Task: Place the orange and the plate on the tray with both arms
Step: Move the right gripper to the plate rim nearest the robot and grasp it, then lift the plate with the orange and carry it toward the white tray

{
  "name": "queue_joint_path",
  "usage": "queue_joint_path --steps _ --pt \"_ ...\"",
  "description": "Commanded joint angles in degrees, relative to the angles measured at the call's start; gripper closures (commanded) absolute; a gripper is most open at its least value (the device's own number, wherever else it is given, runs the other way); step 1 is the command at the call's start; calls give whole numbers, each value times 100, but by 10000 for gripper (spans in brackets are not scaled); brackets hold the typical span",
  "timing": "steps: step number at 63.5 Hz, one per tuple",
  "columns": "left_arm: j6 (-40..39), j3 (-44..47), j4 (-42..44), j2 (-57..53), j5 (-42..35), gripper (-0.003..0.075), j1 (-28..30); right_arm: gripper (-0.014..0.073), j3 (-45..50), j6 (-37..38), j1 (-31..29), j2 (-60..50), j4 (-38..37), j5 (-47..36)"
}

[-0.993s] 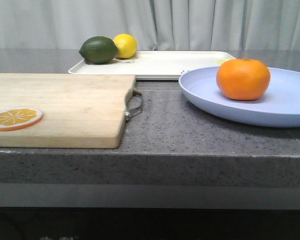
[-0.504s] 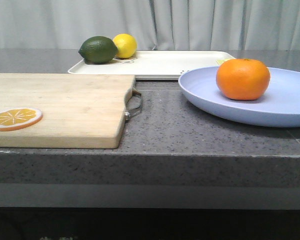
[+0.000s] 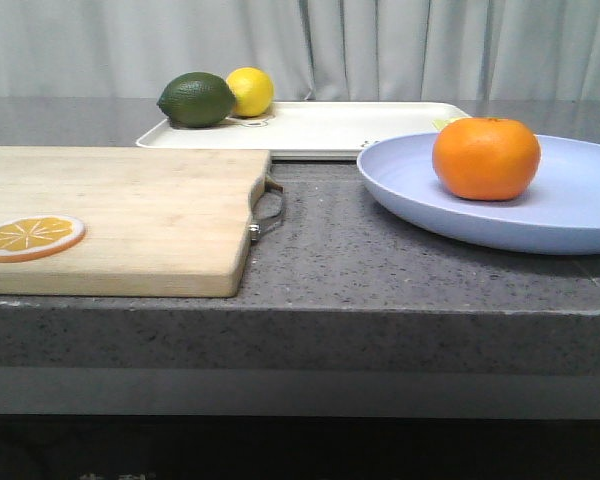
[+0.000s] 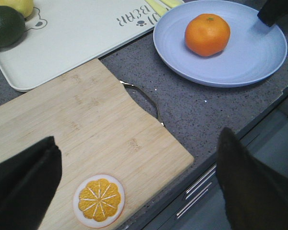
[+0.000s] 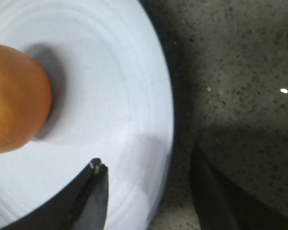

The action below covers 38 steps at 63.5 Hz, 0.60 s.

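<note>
Nothing moves since a second ago: my right gripper (image 5: 149,191) straddles wide the plate (image 5: 134,96) rim at the orange's (image 5: 14,96) 3 o'clock, my left gripper (image 4: 134,191) hangs wide.

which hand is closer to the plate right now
Right. The right hand straddles the plate rim, one finger over the plate, one outside. The left hand hangs open above the cutting board, well off the plate.

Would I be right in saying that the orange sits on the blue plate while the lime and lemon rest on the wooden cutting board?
Not quite: the lime and lemon rest on the tray, not the cutting board, as the front view shows. The orange does sit on the plate.
</note>
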Motion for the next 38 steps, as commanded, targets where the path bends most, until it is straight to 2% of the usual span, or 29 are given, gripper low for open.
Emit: queue_joint_path --steps 1,8,16,31,34,38 --pt "-50 -166 -3 -46 -441 102 21 194 -194 -212 -42 -23 425 -61" --pt "-50 -166 -14 -46 -451 102 21 263 -194 -252 -42 73 522 -56" --pt "-50 -166 -14 -46 -455 102 21 435 -194 -252 -42 112 522 -56" --pt "-50 -166 -14 -46 -455 102 21 641 -194 -247 -48 165 563 -62" --pt "-50 -166 -14 -46 -455 102 21 668 -194 -247 -48 165 591 -72" --pt "-50 -166 -14 -46 -469 102 21 653 -194 -247 -48 165 631 -72"
